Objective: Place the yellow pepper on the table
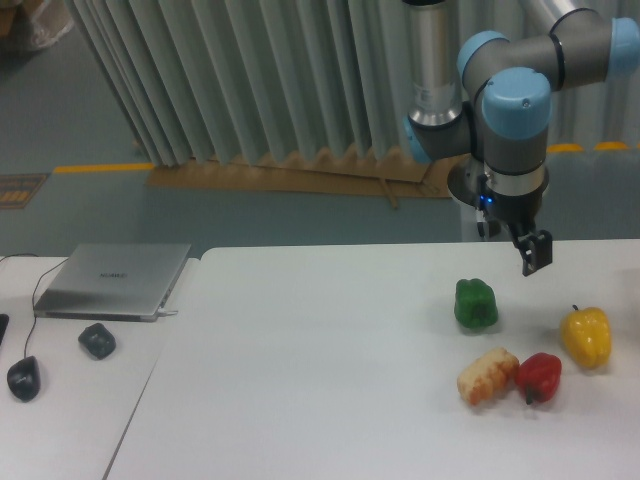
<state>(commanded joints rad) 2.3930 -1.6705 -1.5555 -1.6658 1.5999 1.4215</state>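
Note:
The yellow pepper [586, 336] lies on its side on the white table [300, 390] near its right edge, with nothing touching it. My gripper [510, 243] hangs above the table's back right, up and to the left of the pepper and well apart from it. Its fingers stand apart and hold nothing.
A green pepper [475, 303], a red pepper [539, 375] and a tan bread-like piece [487, 375] lie close together left of the yellow one. On the adjoining desk at the left are a silver laptop [115, 280], a dark lump [97, 340] and a mouse [22, 378].

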